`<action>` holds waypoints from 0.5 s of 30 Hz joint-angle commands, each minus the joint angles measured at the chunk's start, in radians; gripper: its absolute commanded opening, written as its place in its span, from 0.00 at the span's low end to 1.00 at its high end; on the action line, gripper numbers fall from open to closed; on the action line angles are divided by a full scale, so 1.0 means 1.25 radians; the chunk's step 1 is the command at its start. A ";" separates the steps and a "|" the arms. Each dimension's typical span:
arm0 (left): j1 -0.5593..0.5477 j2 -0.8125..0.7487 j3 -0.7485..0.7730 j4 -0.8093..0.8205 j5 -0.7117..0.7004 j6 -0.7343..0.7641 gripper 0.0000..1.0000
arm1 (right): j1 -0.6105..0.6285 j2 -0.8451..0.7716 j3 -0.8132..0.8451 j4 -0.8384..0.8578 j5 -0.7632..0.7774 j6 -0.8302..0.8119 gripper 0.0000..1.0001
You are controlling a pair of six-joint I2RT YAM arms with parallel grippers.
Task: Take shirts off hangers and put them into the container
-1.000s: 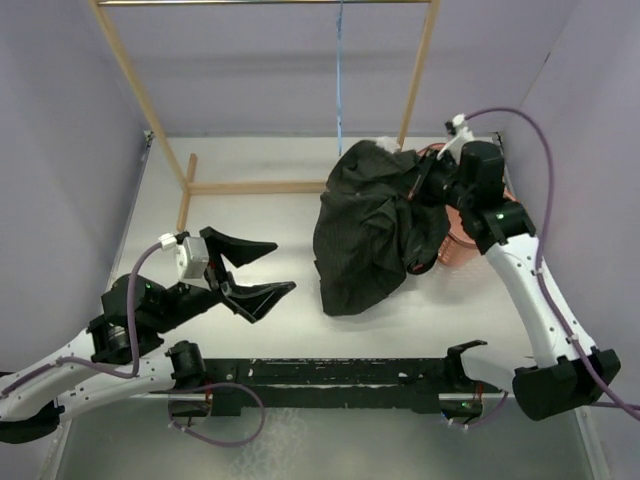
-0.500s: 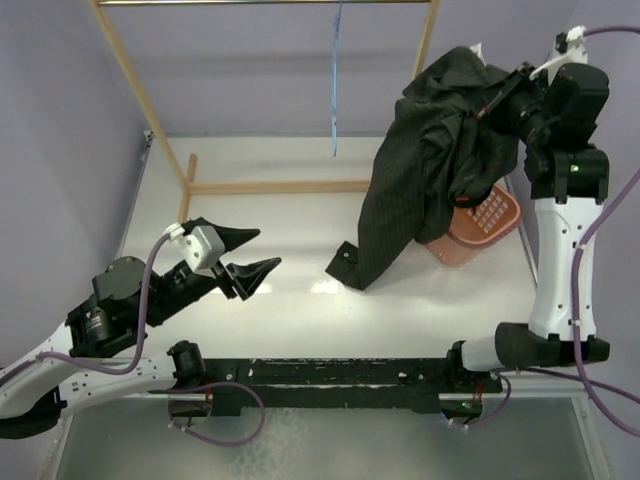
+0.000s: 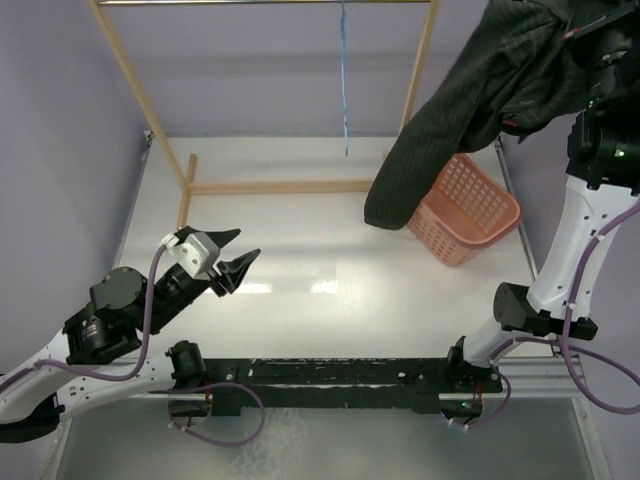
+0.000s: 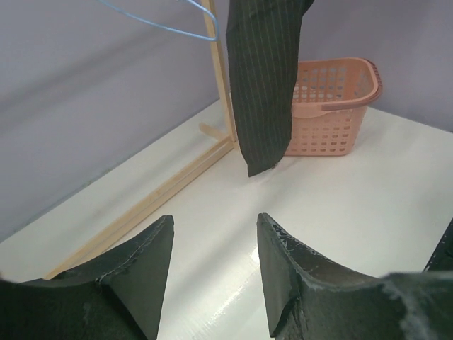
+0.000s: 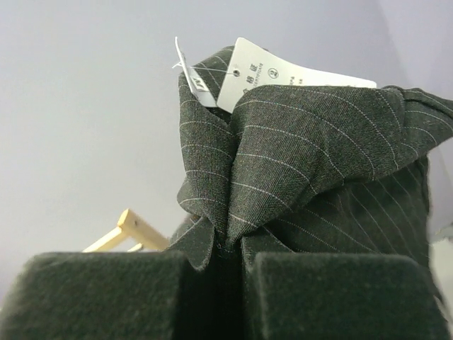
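Lilac walls enclose a white table, with a light wooden rack frame standing at its far side.

**Right jaws.** They are clamped tight on a bunched fold of the shirt, right beside its white neck label, and are raised high above the table. The height appears intended to let the whole garment hang free, so that it can go down end-first.

**Shirt.** It hangs below these jaws and to their left. Its lower end is just beside the left rim of the basket, outside it and not in it. In the left wrist view that end appears to hang clear of the table, though contact cannot be ruled out.

**Hanger.** The hanger hangs bare from the rack's top rail, to the left of the right jaws and apart from the shirt. The removal step is judged complete.

**Left jaws.** They stand partly apart with nothing between them, well above the near left of the table. Shirt and basket lie well ahead of them. They are judged to be held clear of the hanging cloth.

**Outstanding.** The shirt has yet to be brought over the basket and lowered in.

**Risk.** The basket looks smaller than the garment, and the hanging end sits outside the rim. Cloth may therefore drape over the edge rather than settle inside.
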 commanded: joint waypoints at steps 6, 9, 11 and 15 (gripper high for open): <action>-0.003 0.000 -0.073 0.092 -0.047 0.056 0.54 | 0.002 -0.055 0.069 0.166 0.205 -0.133 0.00; -0.002 0.022 -0.085 0.105 -0.031 0.058 0.55 | 0.001 -0.086 -0.060 0.115 0.169 -0.179 0.00; -0.002 0.038 -0.084 0.100 -0.015 0.054 0.55 | 0.001 -0.110 -0.174 0.112 0.105 -0.187 0.00; -0.002 0.058 -0.081 0.090 -0.001 0.051 0.56 | 0.018 -0.189 -0.394 0.208 0.076 -0.156 0.00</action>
